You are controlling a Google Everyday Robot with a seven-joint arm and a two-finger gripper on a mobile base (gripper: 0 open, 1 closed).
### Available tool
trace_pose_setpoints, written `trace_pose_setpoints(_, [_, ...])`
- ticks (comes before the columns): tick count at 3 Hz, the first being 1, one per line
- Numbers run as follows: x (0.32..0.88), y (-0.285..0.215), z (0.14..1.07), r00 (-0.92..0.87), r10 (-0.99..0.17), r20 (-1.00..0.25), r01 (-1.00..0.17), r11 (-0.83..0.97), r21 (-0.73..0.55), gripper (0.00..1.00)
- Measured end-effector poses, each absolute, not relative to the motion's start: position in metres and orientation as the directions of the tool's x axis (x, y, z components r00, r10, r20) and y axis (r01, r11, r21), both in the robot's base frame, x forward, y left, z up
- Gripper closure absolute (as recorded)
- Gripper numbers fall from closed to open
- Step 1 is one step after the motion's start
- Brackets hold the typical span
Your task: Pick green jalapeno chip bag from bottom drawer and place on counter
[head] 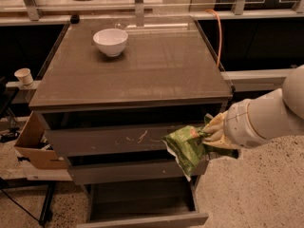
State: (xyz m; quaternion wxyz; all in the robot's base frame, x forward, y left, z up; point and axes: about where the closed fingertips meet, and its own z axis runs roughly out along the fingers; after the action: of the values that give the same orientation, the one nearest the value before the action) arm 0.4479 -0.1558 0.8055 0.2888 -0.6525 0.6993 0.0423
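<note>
The green jalapeno chip bag (186,148) hangs crumpled from my gripper (207,136) in front of the white-scratched upper drawer front, below the counter's front right corner. The gripper is shut on the bag's upper right edge, and my white arm comes in from the right. The bottom drawer (142,219) stands pulled open below, its dark inside showing nothing in it. The counter (156,65) is the glossy grey-brown cabinet top above the bag.
A white bowl (110,41) stands at the counter's back left. A cardboard box (33,146) sits on the floor left of the cabinet, with a paper cup (23,76) on a ledge above it. An orange cable (219,32) hangs behind the counter's right side.
</note>
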Motion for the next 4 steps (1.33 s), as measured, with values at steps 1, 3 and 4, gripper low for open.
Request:
trace_pose_setpoints(1, [0.466,-0.158,0.845,0.009,-0.901,-0.434,-0.921,0.161,-0.353,1.00])
trace_pose_setpoints(3, [0.554,-0.146,0.940,0.058,-0.911,-0.408,-0.865,0.159,-0.476,1.00])
trace_pose_setpoints(4, [0.607,-0.120,0.956,0.082,-0.900,-0.428,-0.848,0.163,-0.504,1.00])
